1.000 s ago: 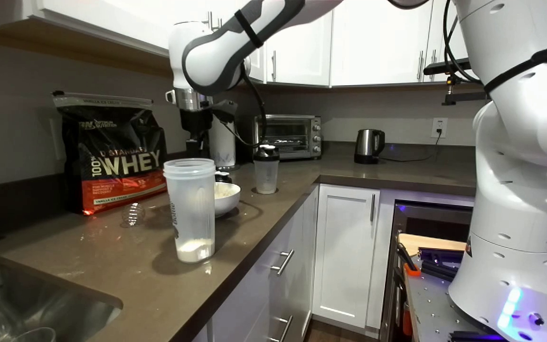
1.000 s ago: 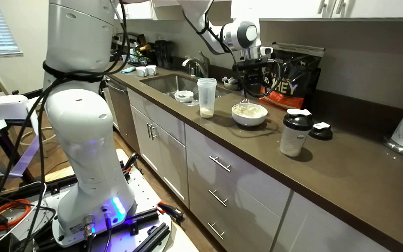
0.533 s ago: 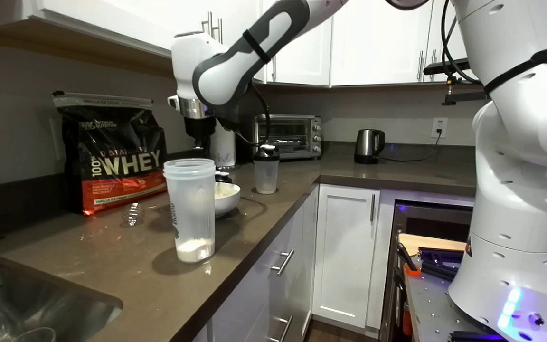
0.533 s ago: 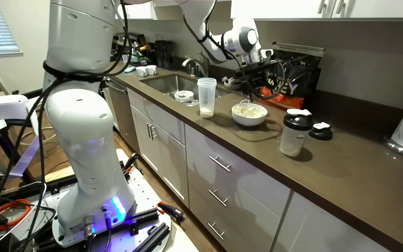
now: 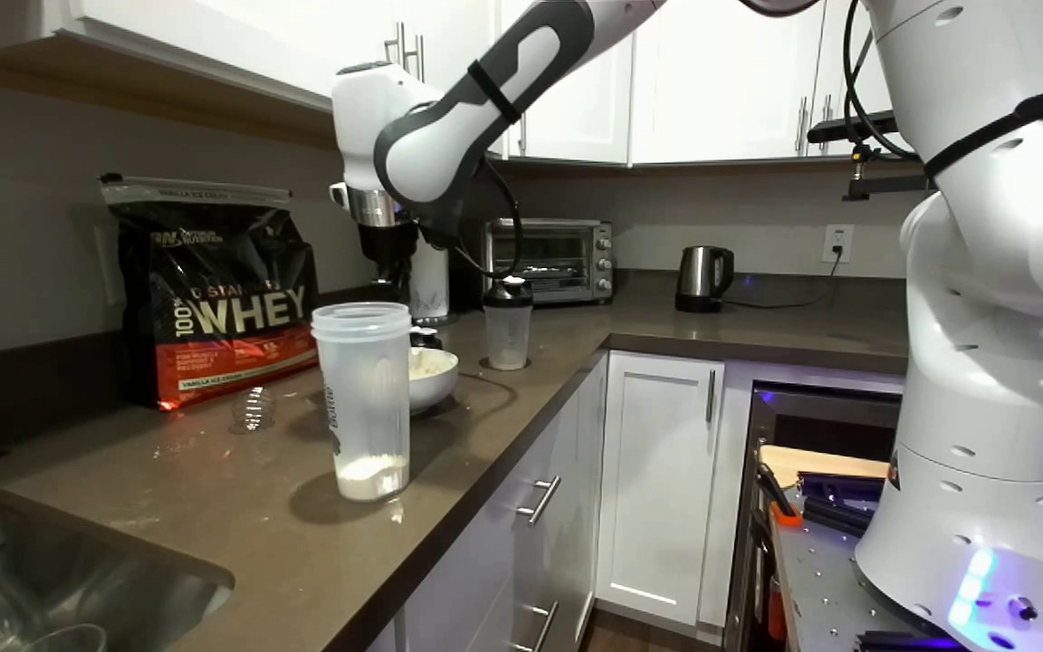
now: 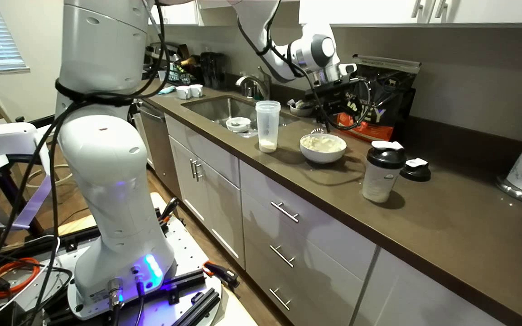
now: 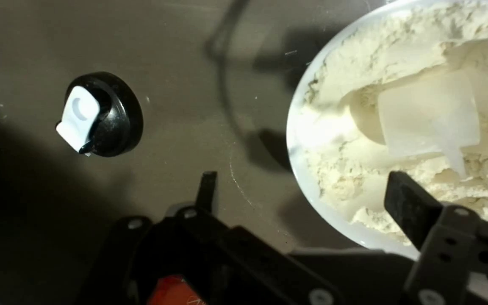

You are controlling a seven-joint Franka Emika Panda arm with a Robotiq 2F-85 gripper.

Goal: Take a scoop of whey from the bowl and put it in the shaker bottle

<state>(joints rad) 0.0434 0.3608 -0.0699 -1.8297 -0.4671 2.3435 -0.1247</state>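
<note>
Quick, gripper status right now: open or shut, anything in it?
Gripper: open, jaws wide apart, holding nothing; the scoop lies in the whey.

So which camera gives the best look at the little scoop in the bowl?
The wrist view: it looks down on the scoop, close up, with nothing in front, lying in the whey. In both exterior views I see the bowl and whey, but can't make out the scoop.

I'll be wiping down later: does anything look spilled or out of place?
Two things. In the wrist view, a thin pale streak marks the countertop beside the white bowl; spill or scratch, I can't tell. The wire whisk ball lies loose, not inside the shaker bottle.
</note>
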